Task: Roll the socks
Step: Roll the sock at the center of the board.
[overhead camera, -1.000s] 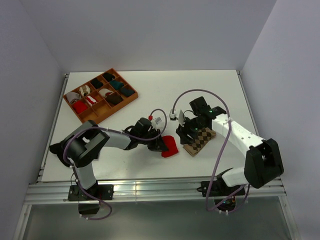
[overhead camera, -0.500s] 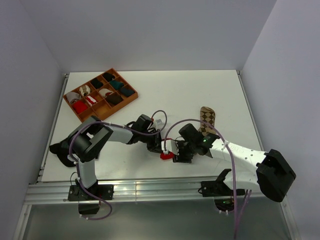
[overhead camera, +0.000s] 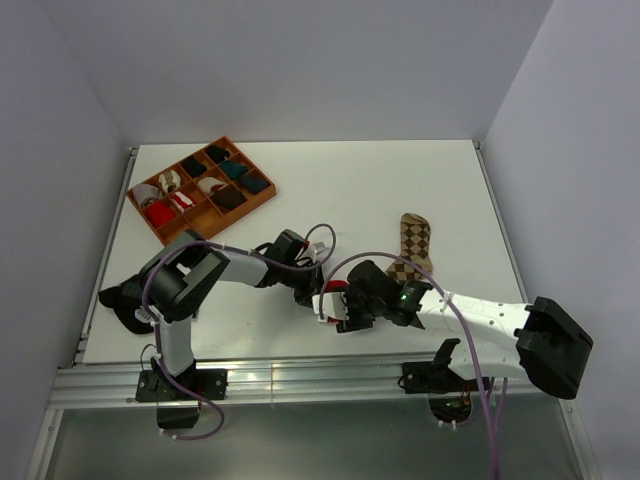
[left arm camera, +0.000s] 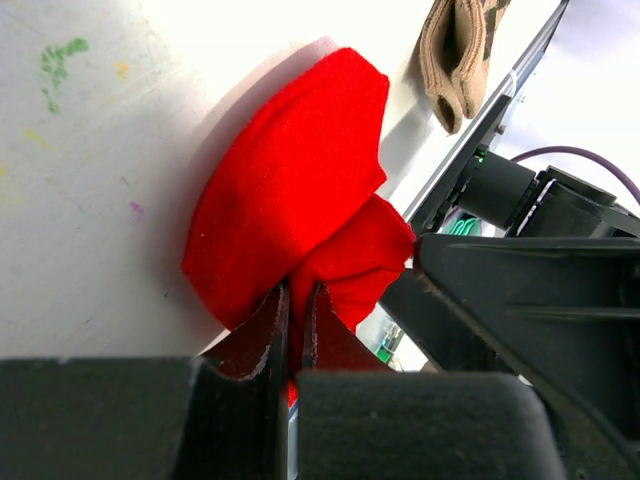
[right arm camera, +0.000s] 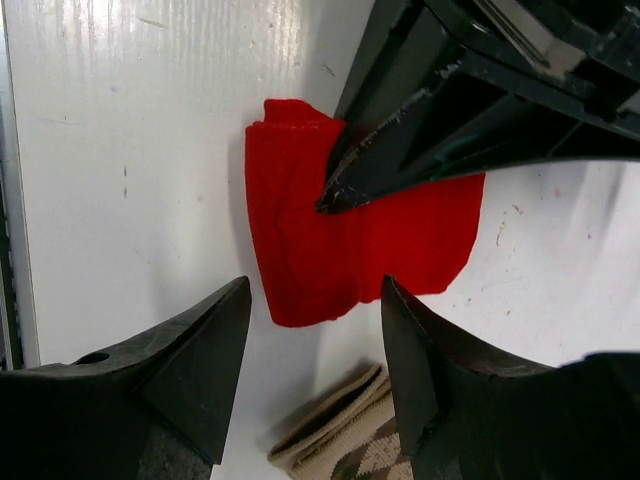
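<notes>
A bright red fabric sock, folded over on itself, is seen on the white tabletop close to its near edge, about midway along it. One fold of it is pinched between the closed fingers of the left gripper. The right gripper is placed just beside the same sock. Its fingers are spread wide apart, with the sock's edge seen between them, and nothing is gripped. Whether they touch the fabric cannot be told. A tan-and-dark-brown argyle fabric sock is laid flat and unrolled, near the red one and further toward the right edge. An orange compartmented tray holding rolled socks is set at the far left corner.
</notes>
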